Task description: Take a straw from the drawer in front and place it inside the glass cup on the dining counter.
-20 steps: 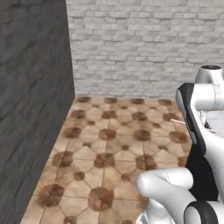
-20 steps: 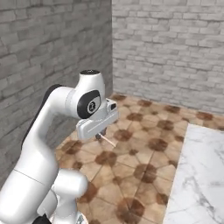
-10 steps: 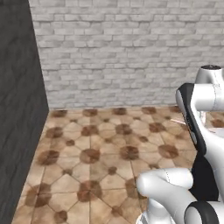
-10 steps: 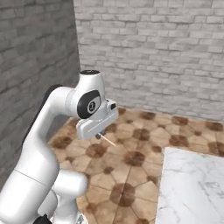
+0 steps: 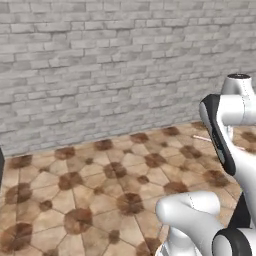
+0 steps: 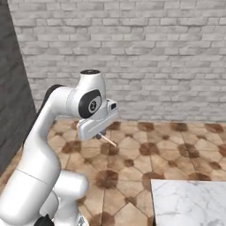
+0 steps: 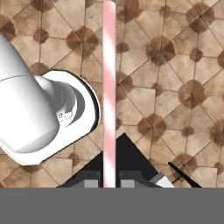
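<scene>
Marble dining counter (image 6: pixel 190 201) nearer; dark wall gone.

Open tiled floor (image 5: pixel 90 200) ahead; brick wall (image 6: pixel 132 53) beyond; marble worktop (image 6: pixel 190 201) corner at right, near the hand (image 6: pixel 102 133).

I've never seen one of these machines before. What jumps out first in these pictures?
The big white arm rising from the lower left of the right base view catches the eye first, bent over a brown patterned tile floor before a grey brick wall. In the hand view, its fingers are shut on a pink-and-white striped straw pointing straight up the picture. A corner of the white marble dining counter sits lower right.
</scene>
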Tool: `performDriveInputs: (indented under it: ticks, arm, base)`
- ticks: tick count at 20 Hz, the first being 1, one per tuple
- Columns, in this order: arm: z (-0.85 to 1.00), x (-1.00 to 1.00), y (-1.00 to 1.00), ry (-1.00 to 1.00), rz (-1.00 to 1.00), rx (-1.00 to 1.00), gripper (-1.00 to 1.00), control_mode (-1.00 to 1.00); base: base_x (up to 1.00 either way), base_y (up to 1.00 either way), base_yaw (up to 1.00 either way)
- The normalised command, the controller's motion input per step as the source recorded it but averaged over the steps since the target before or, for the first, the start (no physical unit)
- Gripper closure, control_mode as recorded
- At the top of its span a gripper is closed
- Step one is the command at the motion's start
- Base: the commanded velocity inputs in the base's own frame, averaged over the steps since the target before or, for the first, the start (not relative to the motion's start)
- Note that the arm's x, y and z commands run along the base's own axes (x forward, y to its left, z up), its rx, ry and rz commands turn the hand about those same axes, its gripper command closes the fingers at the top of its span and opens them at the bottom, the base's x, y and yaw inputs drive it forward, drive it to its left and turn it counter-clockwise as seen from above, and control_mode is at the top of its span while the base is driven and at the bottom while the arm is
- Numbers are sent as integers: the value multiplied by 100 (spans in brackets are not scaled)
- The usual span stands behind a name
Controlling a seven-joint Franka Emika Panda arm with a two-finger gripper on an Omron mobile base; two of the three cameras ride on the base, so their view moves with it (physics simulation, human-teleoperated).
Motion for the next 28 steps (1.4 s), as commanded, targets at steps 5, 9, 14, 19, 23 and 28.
performDriveInputs:
  ticks: [5, 9, 14, 19, 23, 28]
  arm:
    - [0, 0, 0, 0, 0, 0, 100, 100]
    - [0, 0, 0, 0, 0, 0, 100, 100]
    - [0, 0, 0, 0, 0, 0, 100, 100]
    - [0, 0, 0, 0, 0, 0, 100, 100]
    - [0, 0, 0, 0, 0, 0, 100, 100]
    - [0, 0, 0, 0, 0, 0, 100, 100]
  base:
    - [100, 64, -53]
    - [100, 66, -56]
    - [100, 60, -60]
    - [100, 60, -61]
    - [100, 58, -61]
    - [99, 50, -62]
